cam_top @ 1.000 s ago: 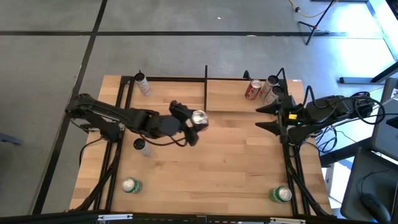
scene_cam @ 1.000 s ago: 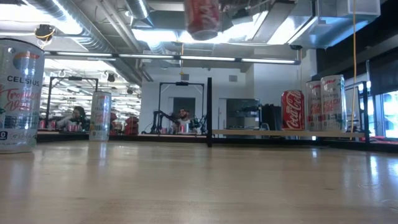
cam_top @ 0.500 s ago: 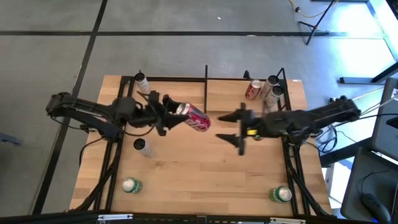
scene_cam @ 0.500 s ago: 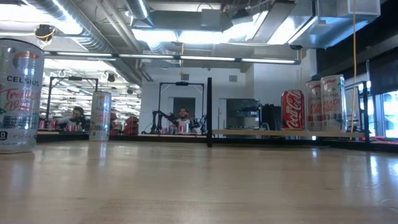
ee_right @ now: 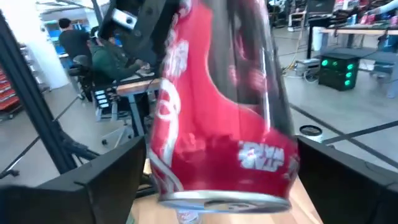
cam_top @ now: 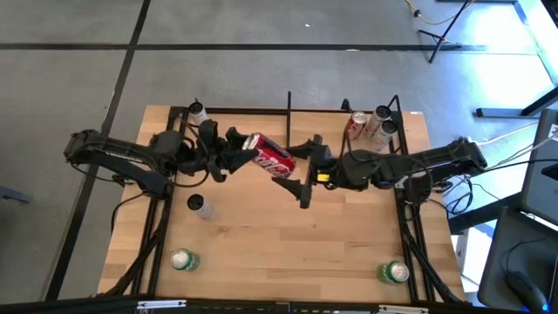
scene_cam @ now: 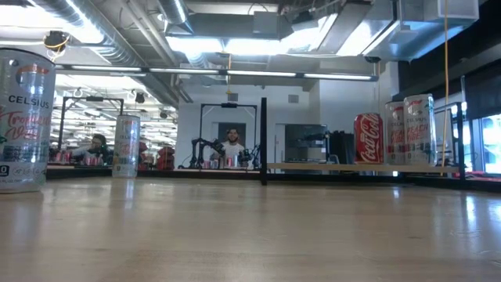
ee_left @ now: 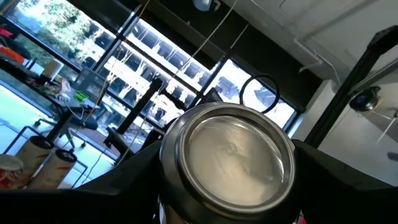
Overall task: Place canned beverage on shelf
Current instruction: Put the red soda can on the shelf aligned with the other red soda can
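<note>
The canned beverage (cam_top: 272,160), a red can, hangs high over the middle of the table with my left gripper (cam_top: 237,155) shut on it. It fills the right wrist view (ee_right: 217,124). My right gripper (cam_top: 301,167) is open, its fingers (ee_right: 74,186) standing either side of the can's other end; I see no plain touch. The shelf (cam_top: 323,131), a light board in black rods, stands along the table's far edge and bears a red can (cam_top: 355,125) and two silver ones (cam_top: 379,124). The low view shows neither gripper. My left gripper pinches the can's side wall (ee_left: 166,186) between its two fingers, near the end (ee_left: 227,158) that faces its wrist. The fingers come from the table's left and lie roughly along the can. The can is tipped nearly flat, slanting toward the right and near side, clear of the table.
Slim white cans stand at the far left corner (cam_top: 199,113) and left of centre (cam_top: 199,205). Green cans stand near the front left (cam_top: 183,259) and front right (cam_top: 394,272). Black frame rods run along both table sides. People sit in the room behind (scene_cam: 232,145).
My left gripper has drawn back toward the table's left and tipped, laying the can from upright to nearly flat and raising it out of the low view. My right gripper has travelled from the right edge toward the can and opened wider.
</note>
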